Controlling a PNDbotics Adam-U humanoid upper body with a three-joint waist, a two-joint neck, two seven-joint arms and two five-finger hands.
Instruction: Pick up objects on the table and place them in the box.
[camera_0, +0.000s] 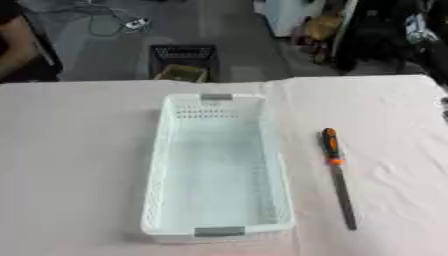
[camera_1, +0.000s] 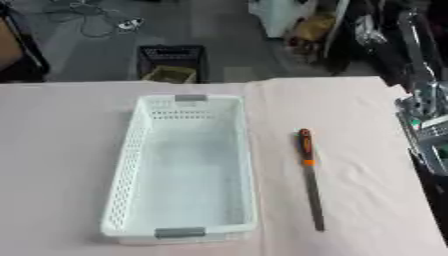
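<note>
File (camera_0: 337, 175): right of box (camera_0: 166, 165), we judge it stiff, thin, slippery.
Hold: we'd grasp its orange-black handle.
Hands: right one in view at right edge; both wide open.

Soft even light, slight blur

Cloth-covered table (camera_0: 79, 150): white basket (camera_0: 166, 165), file (camera_0: 338, 175).

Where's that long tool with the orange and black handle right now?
The file lies flat on the tablecloth, right of the white basket, handle pointing away.
</note>
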